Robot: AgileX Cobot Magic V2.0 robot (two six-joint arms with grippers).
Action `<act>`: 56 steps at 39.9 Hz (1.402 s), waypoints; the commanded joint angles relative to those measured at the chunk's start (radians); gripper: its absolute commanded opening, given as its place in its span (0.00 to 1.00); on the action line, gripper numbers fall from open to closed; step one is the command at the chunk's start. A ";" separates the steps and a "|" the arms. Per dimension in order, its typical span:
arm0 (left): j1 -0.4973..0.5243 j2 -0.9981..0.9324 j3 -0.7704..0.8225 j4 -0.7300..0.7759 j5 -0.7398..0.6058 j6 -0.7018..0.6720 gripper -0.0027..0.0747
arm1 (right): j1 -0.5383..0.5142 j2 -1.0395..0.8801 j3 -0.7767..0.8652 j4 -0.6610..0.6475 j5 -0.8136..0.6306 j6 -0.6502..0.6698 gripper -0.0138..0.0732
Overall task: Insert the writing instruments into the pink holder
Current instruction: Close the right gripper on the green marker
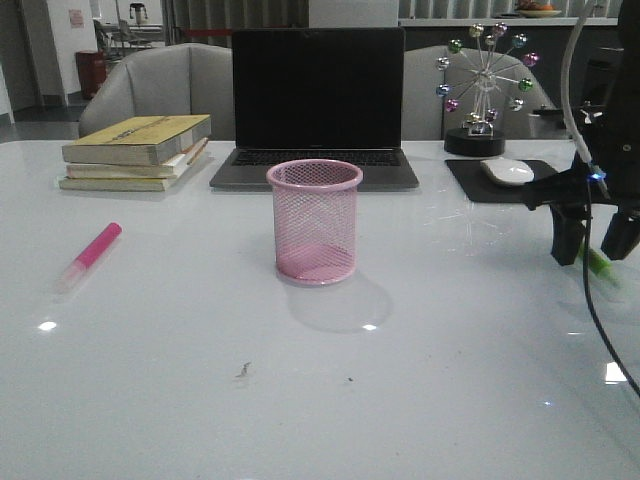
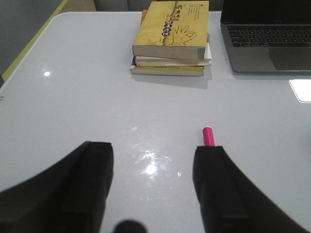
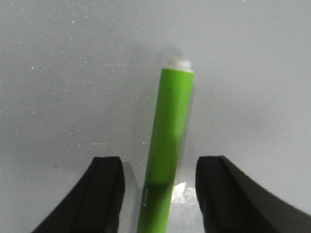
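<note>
You were at the pick-up step for the green marker: your right gripper stood low over it at the table's right edge, jaws wide apart with the marker lying between them, gripping nothing. The pink marker lay far left, under your left gripper — jaws open, empty too. The pink holder stood upright mid-table, empty. Next, I'd judge, you needed to close squarely on the green barrel, then lift.

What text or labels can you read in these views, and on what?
Nothing reads clearly.
Top book: cover print beside a hand drawing, too small to read.
Laptop: key legends blurred.
Green marker: faint barrel print, unreadable.
Pink marker and holder: no text visible.
</note>
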 commanded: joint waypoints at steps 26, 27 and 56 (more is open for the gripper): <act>0.000 -0.014 -0.037 -0.008 -0.084 -0.001 0.60 | -0.003 0.026 -0.034 -0.013 -0.015 -0.004 0.60; 0.000 -0.014 -0.037 -0.008 -0.084 -0.001 0.60 | -0.003 0.031 -0.034 -0.013 -0.011 -0.004 0.60; 0.000 -0.014 -0.037 -0.006 -0.084 -0.001 0.60 | -0.021 0.084 -0.034 0.014 0.072 -0.004 0.44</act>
